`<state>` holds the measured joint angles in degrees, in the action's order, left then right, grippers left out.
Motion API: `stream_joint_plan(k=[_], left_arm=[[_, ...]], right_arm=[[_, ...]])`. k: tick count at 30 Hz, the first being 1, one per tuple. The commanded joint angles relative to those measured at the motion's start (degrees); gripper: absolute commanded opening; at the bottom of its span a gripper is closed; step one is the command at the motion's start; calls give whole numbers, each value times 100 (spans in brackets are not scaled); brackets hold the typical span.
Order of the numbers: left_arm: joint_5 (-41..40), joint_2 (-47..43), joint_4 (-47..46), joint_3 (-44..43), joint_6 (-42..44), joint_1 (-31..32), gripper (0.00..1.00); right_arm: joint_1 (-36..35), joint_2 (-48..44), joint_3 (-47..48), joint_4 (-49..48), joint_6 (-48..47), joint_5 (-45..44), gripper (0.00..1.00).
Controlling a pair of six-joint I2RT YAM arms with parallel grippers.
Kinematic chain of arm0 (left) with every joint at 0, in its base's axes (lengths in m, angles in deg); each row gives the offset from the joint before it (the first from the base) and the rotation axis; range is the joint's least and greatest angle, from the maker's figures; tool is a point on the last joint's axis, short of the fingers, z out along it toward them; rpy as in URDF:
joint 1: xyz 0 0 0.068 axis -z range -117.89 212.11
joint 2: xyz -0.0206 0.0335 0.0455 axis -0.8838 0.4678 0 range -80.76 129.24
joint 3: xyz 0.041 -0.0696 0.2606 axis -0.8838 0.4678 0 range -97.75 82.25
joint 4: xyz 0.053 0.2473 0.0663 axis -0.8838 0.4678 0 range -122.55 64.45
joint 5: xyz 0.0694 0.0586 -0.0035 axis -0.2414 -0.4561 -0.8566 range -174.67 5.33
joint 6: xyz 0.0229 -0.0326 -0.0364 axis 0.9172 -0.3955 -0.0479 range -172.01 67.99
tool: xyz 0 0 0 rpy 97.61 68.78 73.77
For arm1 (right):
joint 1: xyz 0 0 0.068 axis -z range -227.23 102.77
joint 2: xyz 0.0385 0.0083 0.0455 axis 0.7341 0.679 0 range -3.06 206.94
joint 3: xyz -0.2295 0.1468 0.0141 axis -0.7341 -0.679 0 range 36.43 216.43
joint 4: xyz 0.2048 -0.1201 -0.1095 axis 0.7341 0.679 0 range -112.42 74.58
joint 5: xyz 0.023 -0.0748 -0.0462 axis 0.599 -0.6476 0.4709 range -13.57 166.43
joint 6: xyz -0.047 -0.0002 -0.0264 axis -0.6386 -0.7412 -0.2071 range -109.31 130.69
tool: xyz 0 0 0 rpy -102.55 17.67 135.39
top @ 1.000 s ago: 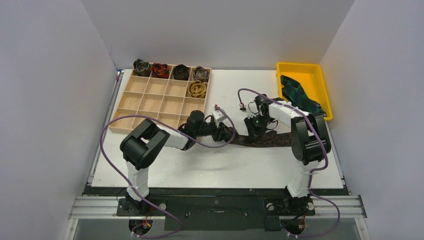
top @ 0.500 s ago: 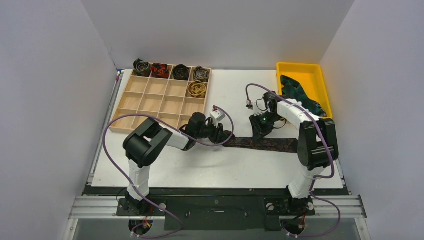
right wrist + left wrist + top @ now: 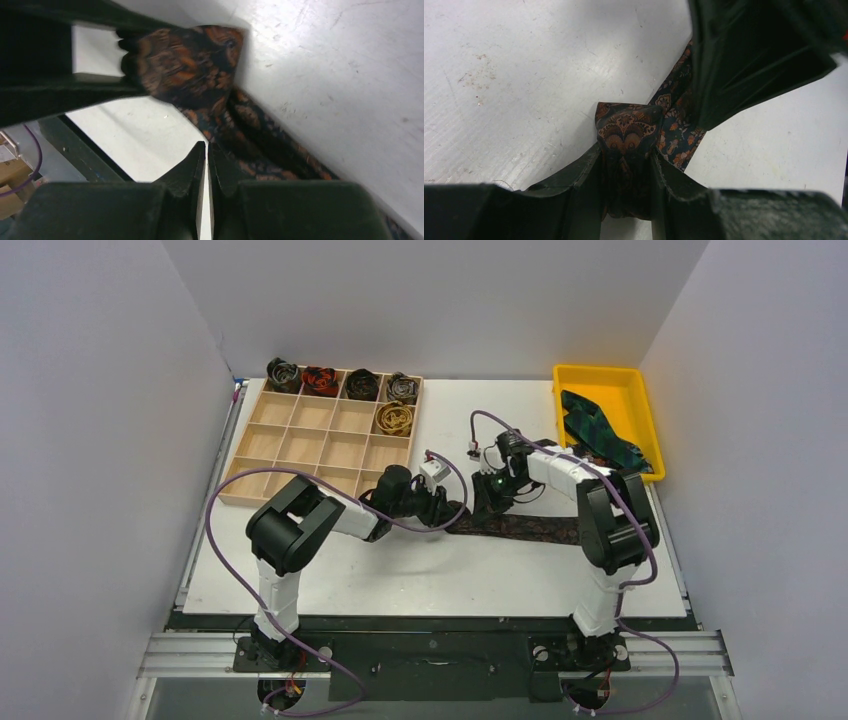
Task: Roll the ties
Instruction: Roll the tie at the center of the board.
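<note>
A dark brown-black patterned tie (image 3: 530, 528) lies as a flat strip across the table's middle. Its left end is folded into a small roll (image 3: 626, 125), and my left gripper (image 3: 447, 512) (image 3: 626, 150) is shut on that roll. My right gripper (image 3: 483, 504) (image 3: 206, 146) hovers just right of it over the strip. Its jaws are shut with only a sliver between them and hold nothing. The right wrist view shows the roll (image 3: 192, 65) clamped in the left fingers, and the strip (image 3: 260, 150) trailing away beneath.
A wooden divided box (image 3: 300, 445) sits at the back left with several coiled ties (image 3: 361, 384) in its far cells. A yellow tray (image 3: 600, 370) at the back right holds a green-blue tie (image 3: 598, 430). Purple cables loop off both wrists.
My right gripper swung right, then came back left close to the left gripper, and its jaws closed. The left gripper kept its hold on the roll, and the strip lies straighter.
</note>
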<state>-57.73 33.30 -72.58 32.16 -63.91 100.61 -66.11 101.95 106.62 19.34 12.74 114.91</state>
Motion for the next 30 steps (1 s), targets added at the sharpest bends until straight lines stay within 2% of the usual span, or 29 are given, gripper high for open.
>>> stream_joint_plan(k=[1, 6, 10, 13, 16, 18, 21, 26, 30], left_arm=[[-183, 120, 327, -101, -131, -47, 1], [143, 45, -127, -68, -477, -118, 1], [854, -187, -1194, 212, -720, -176, 1], [1419, -351, -1595, 199, -481, -168, 1], [1807, -380, -1491, 79, 36, -161, 1], [2047, -370, -1244, 36, 484, -155, 2], [2302, -324, -139, -91, 1243, -142, 2], [2148, -113, 1834, -313, 2678, -163, 2], [1950, -54, 2790, -405, 3353, -144, 3]], right_arm=[[-41, 607, -168, -445, 244, -316, 1], [25, 938, -179, -429, 131, -1187, 0], [50, 972, -202, -332, 55, -1475, 0], [50, 996, -219, -216, -70, -1568, 0], [54, 1013, -244, -156, -138, -1598, 0], [59, 1037, -224, -116, -158, -1606, 0], [78, 1073, -185, -89, -160, -1624, 0], [118, 1190, -130, -39, -160, -1640, 0], [131, 1163, -162, -19, -235, -1630, 0]])
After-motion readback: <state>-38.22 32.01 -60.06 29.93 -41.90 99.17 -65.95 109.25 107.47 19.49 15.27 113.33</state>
